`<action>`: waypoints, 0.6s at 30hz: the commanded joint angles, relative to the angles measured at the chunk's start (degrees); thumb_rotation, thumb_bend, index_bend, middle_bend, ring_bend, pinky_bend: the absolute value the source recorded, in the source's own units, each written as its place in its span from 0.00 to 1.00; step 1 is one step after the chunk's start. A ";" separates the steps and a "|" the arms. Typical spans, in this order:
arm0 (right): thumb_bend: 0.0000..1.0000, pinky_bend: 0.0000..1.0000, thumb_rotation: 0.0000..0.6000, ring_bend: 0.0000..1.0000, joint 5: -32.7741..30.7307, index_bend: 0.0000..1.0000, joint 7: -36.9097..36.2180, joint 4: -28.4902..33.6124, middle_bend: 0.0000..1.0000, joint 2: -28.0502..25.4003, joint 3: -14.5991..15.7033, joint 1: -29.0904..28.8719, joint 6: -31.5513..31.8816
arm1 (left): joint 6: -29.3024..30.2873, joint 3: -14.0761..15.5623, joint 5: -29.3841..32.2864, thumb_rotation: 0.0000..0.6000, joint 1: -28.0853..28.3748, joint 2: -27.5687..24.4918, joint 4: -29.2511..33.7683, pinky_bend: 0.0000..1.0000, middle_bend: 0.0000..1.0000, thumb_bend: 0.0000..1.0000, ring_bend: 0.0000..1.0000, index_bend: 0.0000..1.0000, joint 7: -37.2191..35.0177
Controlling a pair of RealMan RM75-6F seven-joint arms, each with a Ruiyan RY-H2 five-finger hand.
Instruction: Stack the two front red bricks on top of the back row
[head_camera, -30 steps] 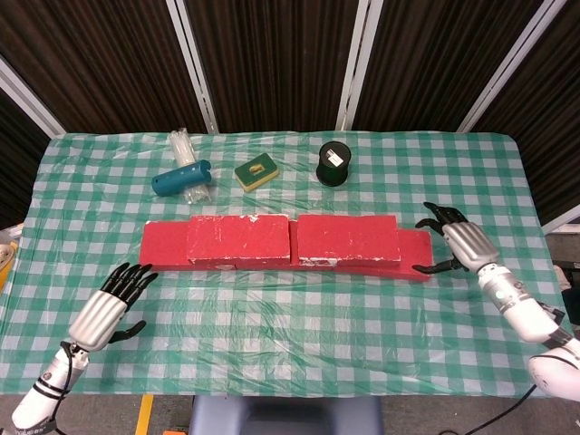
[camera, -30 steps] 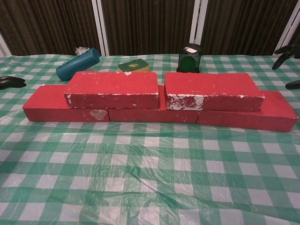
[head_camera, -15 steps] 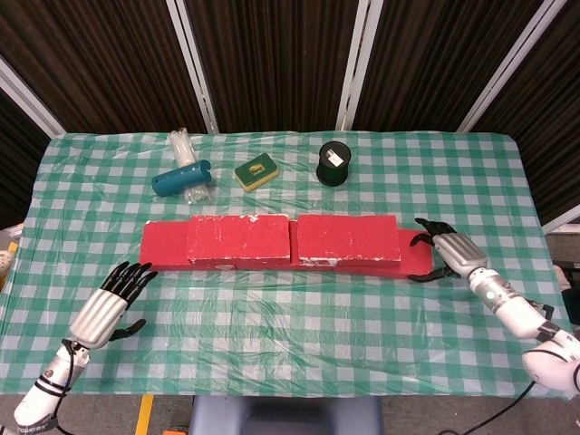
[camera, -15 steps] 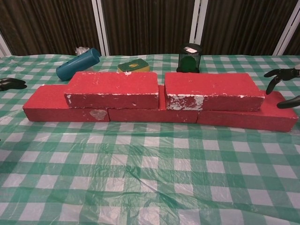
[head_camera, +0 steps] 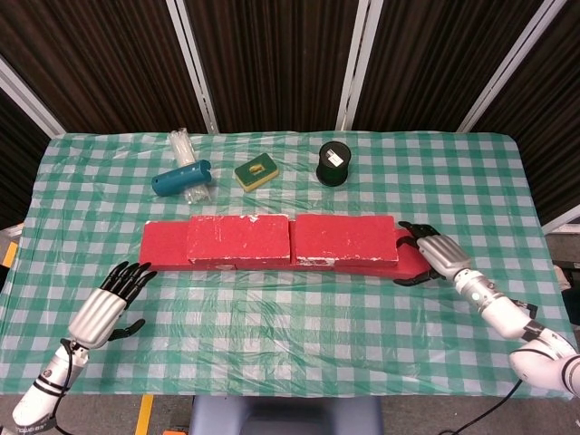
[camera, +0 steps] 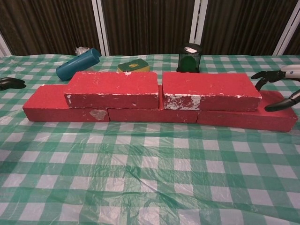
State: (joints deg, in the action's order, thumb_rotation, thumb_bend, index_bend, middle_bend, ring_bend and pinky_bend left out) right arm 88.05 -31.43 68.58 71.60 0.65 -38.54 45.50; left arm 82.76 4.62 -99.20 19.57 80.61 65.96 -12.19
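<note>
— Red bricks, position?
— Two upper red bricks (head_camera: 238, 239) (head_camera: 347, 237) lie end to end on the back row (camera: 65, 107), directly left of the right hand (head_camera: 433, 254). The bottom row's right end (camera: 276, 117) projects beyond them, under that hand's fingers (camera: 262, 76).
— Right hand condition?
— Fingers spread, grasping nothing; it straddles the row's right end, just beside the right upper brick. Contact cannot be confirmed.
— Left hand?
— The left hand (head_camera: 111, 306) hovers open above the green checked tablecloth (head_camera: 290, 335), fingers apart, well forward of the row's left end.
— Other items?
— Beyond the bricks from both hands: a blue tube (head_camera: 181, 178), a green sponge (head_camera: 256, 171), a black spool (head_camera: 333, 163).
</note>
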 commanded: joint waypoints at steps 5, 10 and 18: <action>0.01 0.08 0.65 0.00 -0.11 0.37 0.80 1.30 0.00 -0.20 -0.16 -0.46 0.04 | -0.12 0.02 0.06 1.00 0.01 -0.10 0.22 0.01 0.00 0.26 0.00 0.00 0.13; 0.01 0.08 0.65 0.00 -0.65 0.37 1.85 2.11 0.00 -0.21 -0.42 -0.74 -0.18 | -0.06 0.06 0.05 1.00 -0.03 -0.17 0.26 0.01 0.00 0.26 0.00 0.00 0.01; 0.01 0.08 0.66 0.00 -1.16 0.37 2.53 2.63 0.00 -0.85 -0.15 -0.21 0.24 | 0.25 0.00 0.01 1.00 -0.11 -0.32 0.41 0.01 0.00 0.26 0.00 0.00 0.03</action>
State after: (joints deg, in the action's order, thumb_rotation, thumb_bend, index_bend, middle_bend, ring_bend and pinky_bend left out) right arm 86.94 -28.82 71.16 70.87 0.46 -38.87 45.62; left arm 83.01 4.63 -99.19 19.46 80.30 66.36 -12.16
